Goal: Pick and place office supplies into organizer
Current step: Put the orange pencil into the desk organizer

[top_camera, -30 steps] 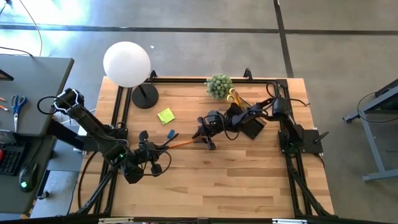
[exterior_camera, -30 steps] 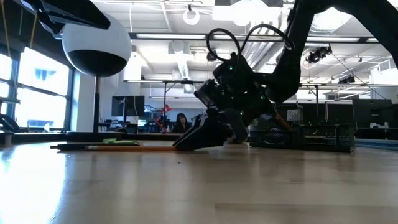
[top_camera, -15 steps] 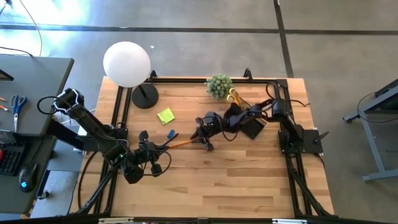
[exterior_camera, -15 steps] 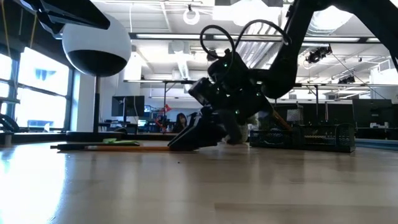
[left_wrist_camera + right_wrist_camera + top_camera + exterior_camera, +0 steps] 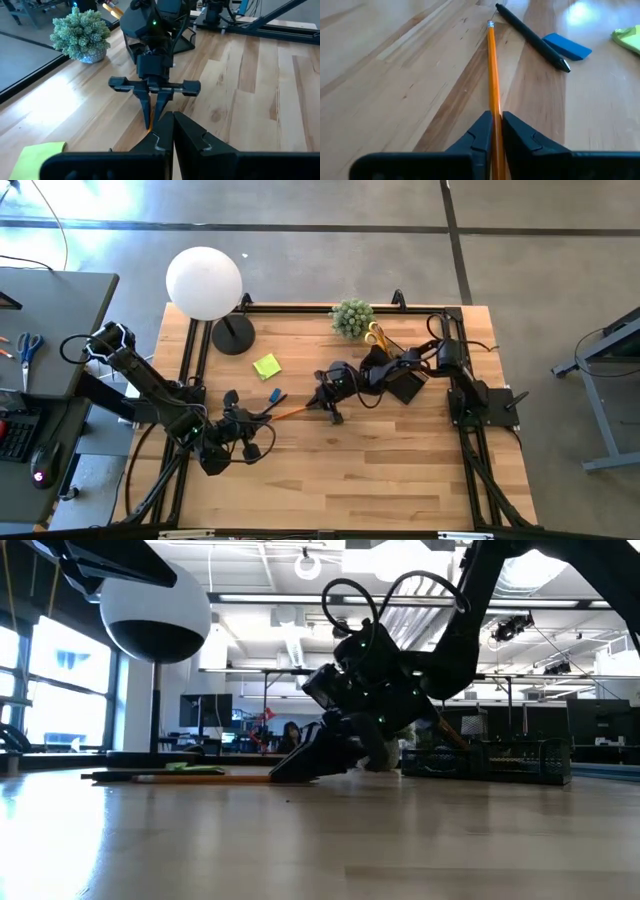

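An orange pencil (image 5: 492, 70) lies on the wooden table near its middle, with my right gripper (image 5: 496, 125) shut on it. On the pencil's far side, toward its eraser end, lie a black pen (image 5: 532, 36), a small blue block (image 5: 566, 45) and a lime-green sticky-note pad (image 5: 266, 366). The black organizer (image 5: 405, 386) stands at the back right, under my right arm, with yellow-handled scissors (image 5: 375, 335) at its far side. My left gripper (image 5: 172, 131) hangs shut above the table at the front left, pointing at the right gripper. My right gripper pinches the pencil's shaft (image 5: 495, 107) between its two fingers, toward the end away from the eraser. The fingers (image 5: 161, 106) slant down from the table's right side and run roughly along the pencil. The pencil lies flat on the table.
A small potted plant (image 5: 352, 317) stands at the far edge. A lamp with a white globe (image 5: 204, 282) and a round black base (image 5: 232, 335) stands at the far left. Bare wood fills the near half of the table (image 5: 360, 480).
My right gripper has crept a little toward the table's left edge, low over the table, and its fingers have closed onto the orange pencil. The pencil still lies where it was.
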